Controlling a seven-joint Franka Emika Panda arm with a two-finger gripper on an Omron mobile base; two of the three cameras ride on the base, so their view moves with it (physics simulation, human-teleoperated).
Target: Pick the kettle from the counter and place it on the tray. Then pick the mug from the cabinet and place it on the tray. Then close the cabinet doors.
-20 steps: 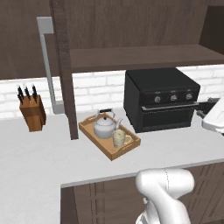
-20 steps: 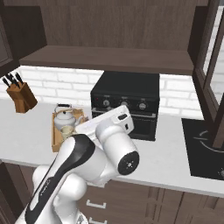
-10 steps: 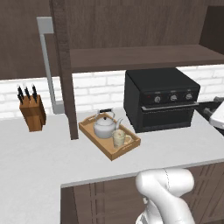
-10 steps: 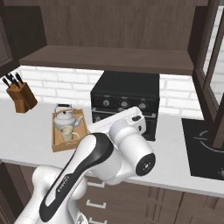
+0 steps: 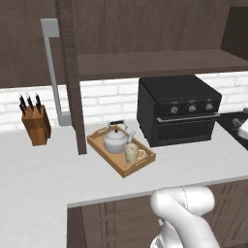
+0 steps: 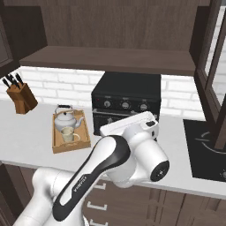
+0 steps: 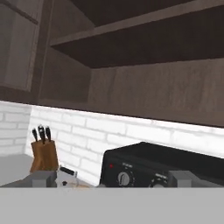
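Observation:
The silver-grey kettle (image 5: 115,140) and the beige mug (image 5: 131,153) both stand on the wooden tray (image 5: 99,143) on the counter, left of the black oven; they also show as kettle (image 6: 65,118) and mug (image 6: 67,133). The dark brown cabinet (image 5: 155,63) above has its shelf bare. Its left door stands open, bar handle (image 5: 51,72) forward; the right door (image 6: 215,66) is open too. My gripper (image 7: 113,183) is open, fingertips (image 7: 43,178) wide apart with nothing between them, looking over the oven top at the cabinet shelf (image 7: 144,26).
A black oven (image 5: 177,109) sits on the counter right of the tray. A knife block (image 5: 35,123) stands at the far left by the brick wall. A dark cooktop (image 6: 205,148) lies at the right. The open left cabinet door hangs above the counter.
The arm has swung to the right, and its white hand slid toward the right edge of the left base view. Kettle, mug and tray have not moved. The jaws stayed open.

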